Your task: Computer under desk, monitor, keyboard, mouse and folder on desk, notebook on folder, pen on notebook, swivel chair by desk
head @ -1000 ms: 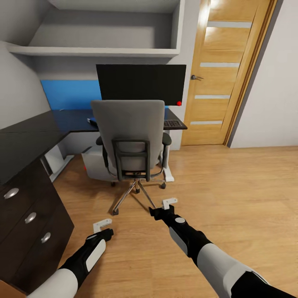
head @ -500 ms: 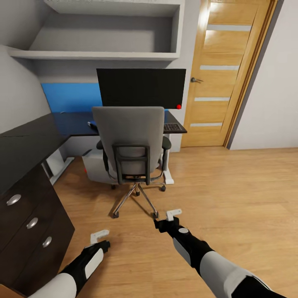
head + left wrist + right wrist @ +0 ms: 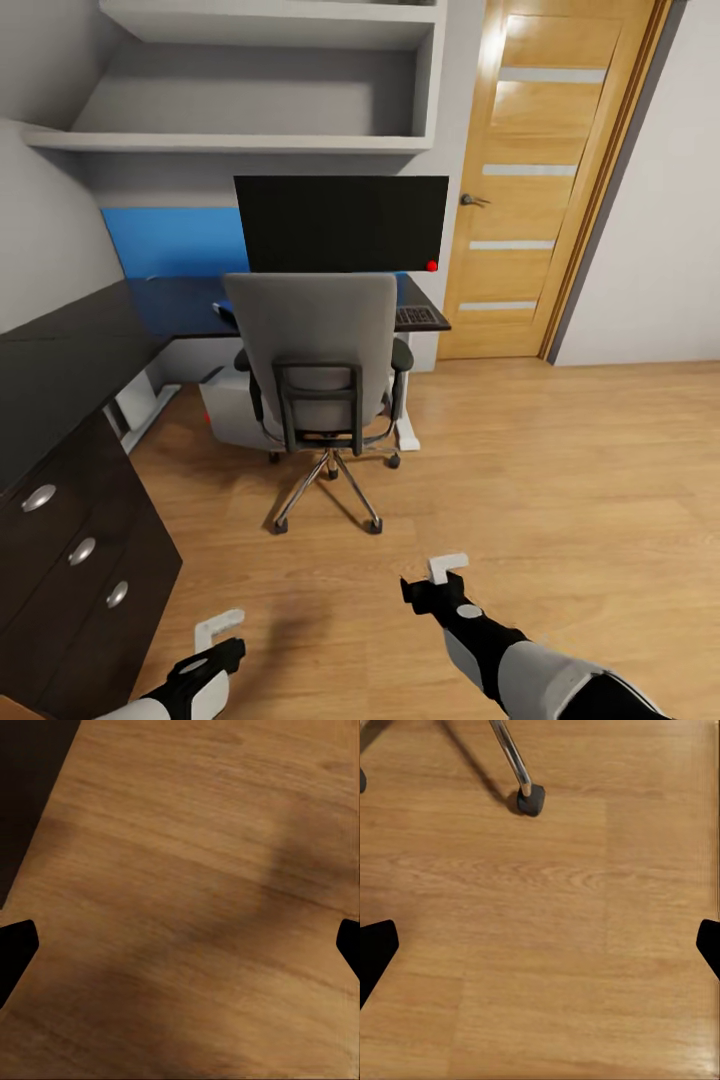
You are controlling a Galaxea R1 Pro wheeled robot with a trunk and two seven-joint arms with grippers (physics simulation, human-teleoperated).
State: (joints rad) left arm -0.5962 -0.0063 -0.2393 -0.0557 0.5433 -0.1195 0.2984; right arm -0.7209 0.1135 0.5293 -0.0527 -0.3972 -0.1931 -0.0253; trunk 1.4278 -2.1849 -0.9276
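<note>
Right tool [image 3: 447, 570], wide open with nothing between its fingers, poised low over the wooden floor [image 3: 560, 470]; left tool [image 3: 218, 632], likewise wide open and holding nothing, over the floor beside the drawer front of the bench [image 3: 60, 350]; in each wrist view the dark fingertips sit at the frame's two edges with bare boards between them. Swivel chair [image 3: 315, 350] stands ahead of both tools, well apart, its grey back turned toward them; one chrome leg and caster [image 3: 529, 801] lie just ahead of the right tool. Monitor [image 3: 340, 222] upright on the bench beyond the chair; keyboard [image 3: 418, 317] on the bench, visible past the chair's right side, below the screen's corner. Computer [image 3: 228, 408] on the floor under the bench, behind the chair's left side. Wooden door [image 3: 545, 180] further right of the bench; wall shelves [image 3: 240, 140] above the monitor.
</note>
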